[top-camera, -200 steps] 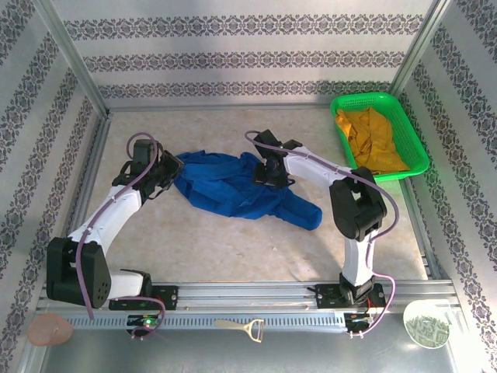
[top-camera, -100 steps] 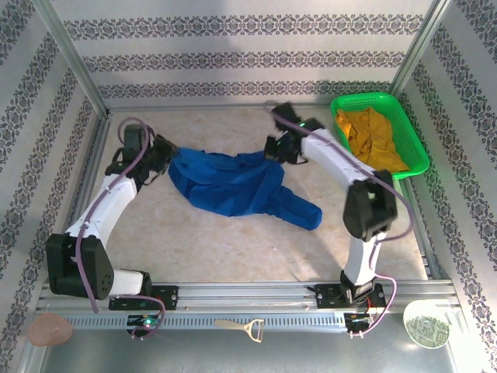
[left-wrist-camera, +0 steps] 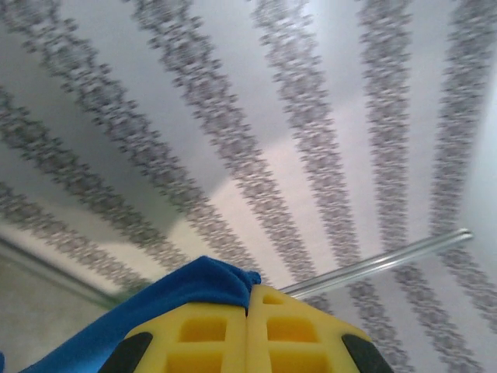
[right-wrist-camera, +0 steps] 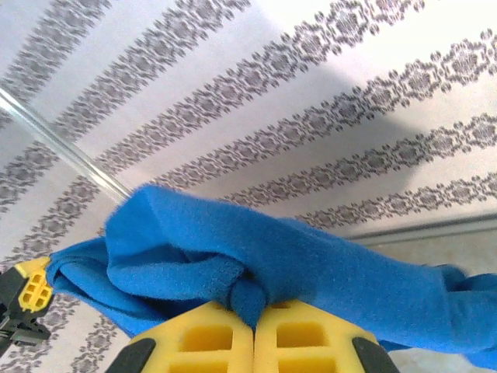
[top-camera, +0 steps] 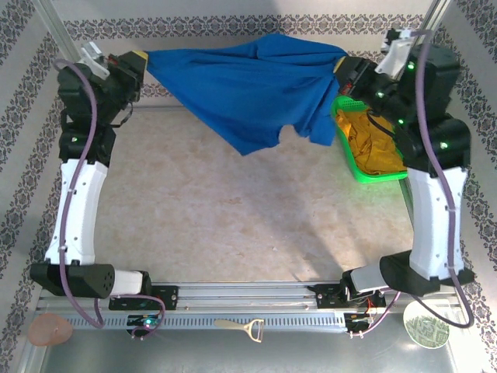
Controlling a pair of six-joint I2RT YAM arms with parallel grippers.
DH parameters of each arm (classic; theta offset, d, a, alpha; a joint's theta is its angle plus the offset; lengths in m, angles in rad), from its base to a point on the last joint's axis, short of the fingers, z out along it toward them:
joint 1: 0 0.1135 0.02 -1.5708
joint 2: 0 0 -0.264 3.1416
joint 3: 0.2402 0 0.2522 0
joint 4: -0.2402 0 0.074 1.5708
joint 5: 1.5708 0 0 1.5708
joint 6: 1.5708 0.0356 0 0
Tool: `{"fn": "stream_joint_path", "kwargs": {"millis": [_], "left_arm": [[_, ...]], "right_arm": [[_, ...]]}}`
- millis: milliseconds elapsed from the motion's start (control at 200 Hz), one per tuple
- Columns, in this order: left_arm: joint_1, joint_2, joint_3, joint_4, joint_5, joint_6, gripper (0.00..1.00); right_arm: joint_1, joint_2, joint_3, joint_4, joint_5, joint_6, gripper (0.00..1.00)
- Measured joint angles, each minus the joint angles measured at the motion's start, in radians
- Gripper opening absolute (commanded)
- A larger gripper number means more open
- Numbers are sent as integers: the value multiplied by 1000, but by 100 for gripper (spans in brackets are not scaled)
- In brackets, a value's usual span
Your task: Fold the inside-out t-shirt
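Lifting is the change here: one second ago the inside-out t-shirt [top-camera: 256, 93] lay crumpled on the bench [top-camera: 233, 225] with both hands low at its two ends, and now both arms stand tall and the shirt hangs in the air, stretched from one hand to the other. The left hand [top-camera: 138, 61] is clenched on one top corner; in its wrist view the yellow pads are pressed together and a small fold of blue cloth comes out just beside them. The right hand [top-camera: 345, 71] is clenched on the other end, with a thicker bunch of cloth pinched between its pads. The top edge runs nearly straight between the two hands, but the cloth below is uneven: the longest part hangs about midway between them, and a shorter flap hangs just under the right hand. I judge that no fold is made yet; this lift opens the shirt so that it can be laid flat on the bench, and the bunched grip at the right hand may leave that side wrinkled. The one container I can make out is the green basket [top-camera: 351, 167], below the right hand and partly hidden behind that arm. A mustard-yellow garment [top-camera: 373, 144] lies inside it, and the blue flap hangs close over its left rim, so it could catch there when the shirt comes down
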Motion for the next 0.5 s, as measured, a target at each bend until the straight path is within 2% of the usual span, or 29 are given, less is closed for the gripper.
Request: {"fn": "stream_joint_path", "kwargs": {"millis": [165, 280, 390, 500], "left_arm": [[0, -24, 148, 3, 15, -28, 0], [0, -47, 174, 18, 24, -45, 0], [0, -95, 67, 38, 45, -50, 0], [0, -183, -219, 61, 65, -49, 0]], "right_arm": [[-6, -69, 16, -29, -14, 4, 0], [-6, -115, -40, -25, -40, 16, 0], [3, -208, -288, 17, -49, 31, 0], [63, -314, -642, 88, -25, 47, 0]]}}
